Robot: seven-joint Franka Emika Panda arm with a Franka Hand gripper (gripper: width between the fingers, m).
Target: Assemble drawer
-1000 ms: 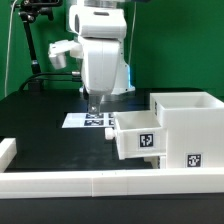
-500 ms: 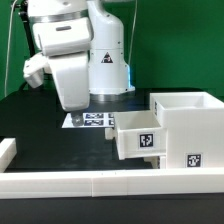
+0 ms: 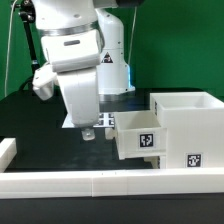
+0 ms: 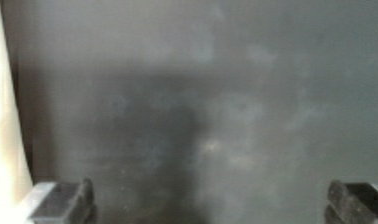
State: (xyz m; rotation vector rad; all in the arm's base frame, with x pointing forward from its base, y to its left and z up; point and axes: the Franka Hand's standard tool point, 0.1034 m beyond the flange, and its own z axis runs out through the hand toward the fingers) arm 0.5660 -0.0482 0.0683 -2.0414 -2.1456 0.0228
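The white drawer casing (image 3: 188, 128) stands at the exterior view's right, with a square tag on its front. One knobbed tray (image 3: 137, 137) sits partly pushed into it and sticks out toward the exterior view's left. A second tray is partly in view below the first. My gripper (image 3: 88, 130) hangs low over the black table, just to the exterior view's left of the tray and apart from it. In the wrist view the gripper (image 4: 209, 205) is open and empty, its fingertips (image 4: 61, 200) wide apart over bare dark table.
A long low white wall (image 3: 100, 184) runs along the front of the table, with a raised end (image 3: 7, 150) at the exterior view's left. The marker board (image 3: 107, 120) lies behind my gripper, partly hidden by it. A green backdrop stands behind.
The arm swung to the exterior view's left, then came forward and down. The gripper now hangs lower, nearer the tray's left side. The casing and tray have not moved.
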